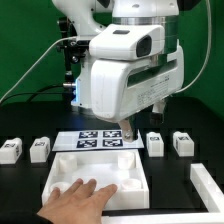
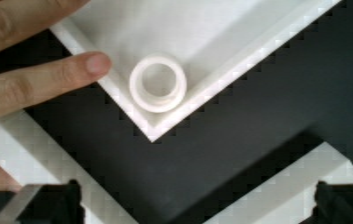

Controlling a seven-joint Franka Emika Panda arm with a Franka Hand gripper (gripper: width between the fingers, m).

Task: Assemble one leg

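A white square panel [image 1: 66, 166] lies under a person's hand [image 1: 85, 200]. The gripper [image 2: 191, 203] hangs over its corner socket [image 2: 155, 82], jaws wide and empty. The nearest leg [image 1: 155, 143] sits on the table towards the exterior view's right of it.

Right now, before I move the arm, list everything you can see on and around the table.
Legs: four, white with black-and-white tags, in a row, two on each side of the marker board.
Marker board: one, white with black tags, behind the panel.
Panel: one, white, front centre; round socket at its corner.
Unidentified part: one, white, the exterior view's right edge.
Table: one, black.
Person's hand: one, resting on the panel.
Gripper: one, white, open, empty, above the panel's corner.
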